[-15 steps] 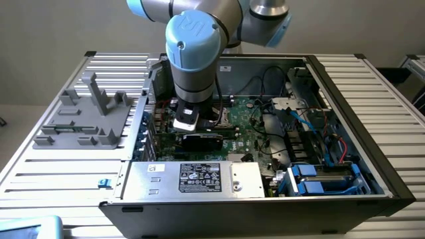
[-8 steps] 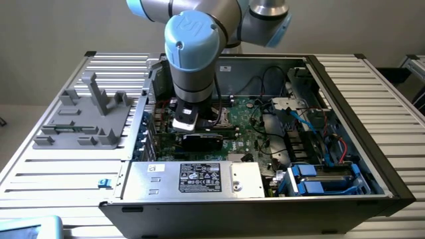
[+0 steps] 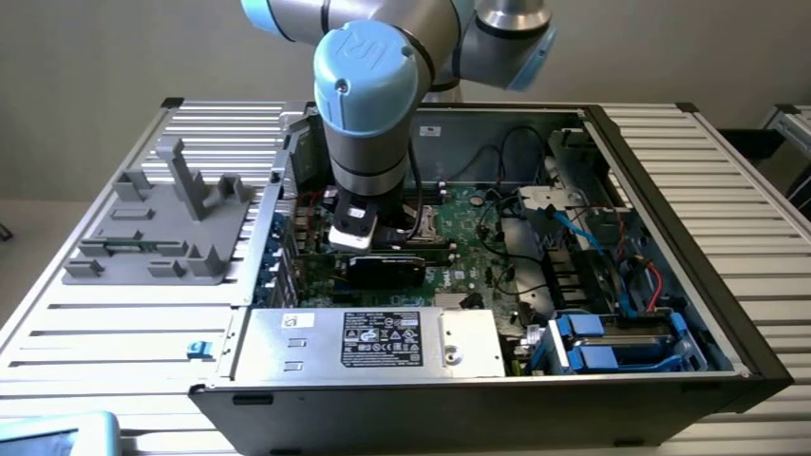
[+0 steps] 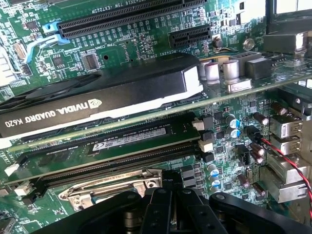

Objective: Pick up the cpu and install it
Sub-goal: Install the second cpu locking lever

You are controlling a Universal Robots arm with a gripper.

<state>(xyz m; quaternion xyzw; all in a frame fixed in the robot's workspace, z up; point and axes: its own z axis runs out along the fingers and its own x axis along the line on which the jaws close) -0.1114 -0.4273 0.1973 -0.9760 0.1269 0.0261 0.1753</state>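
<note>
The gripper [image 4: 168, 207] is fully closed, its black fingers [image 4: 157, 209] drawn together with no gap between them. No object can be made out between the fingertips, so whether the cpu is held cannot be told; the cpu itself cannot be identified in either view. In the wrist view, the fingertips sit beside the CPU socket [image 4: 114, 187], whose silver metal frame lies just left of them on the green motherboard [image 4: 146, 29].

Beside the socket runs a memory module [image 4: 112, 141] seated in its slot, with further empty memory slots alongside. Next to these stands a black NVIDIA Quadro K620 graphics card [image 4: 97, 97], mounted upright in an expansion slot. Long black expansion slots [image 4: 126, 19] lie further out. A row of cylindrical capacitors [image 4: 222, 70] stands near the card's end, and a red wire [image 4: 287, 161] crosses the rear connectors.

In the exterior view, the arm [image 3: 367, 104] reaches down into an open computer case [image 3: 659, 237]. The power supply [image 3: 367, 342] occupies the near wall, with blue drive brackets [image 3: 609, 347] at the exterior view's right. A grey plastic fixture [image 3: 165, 218] rests on the slatted table [image 3: 114, 323] at the exterior view's left.
</note>
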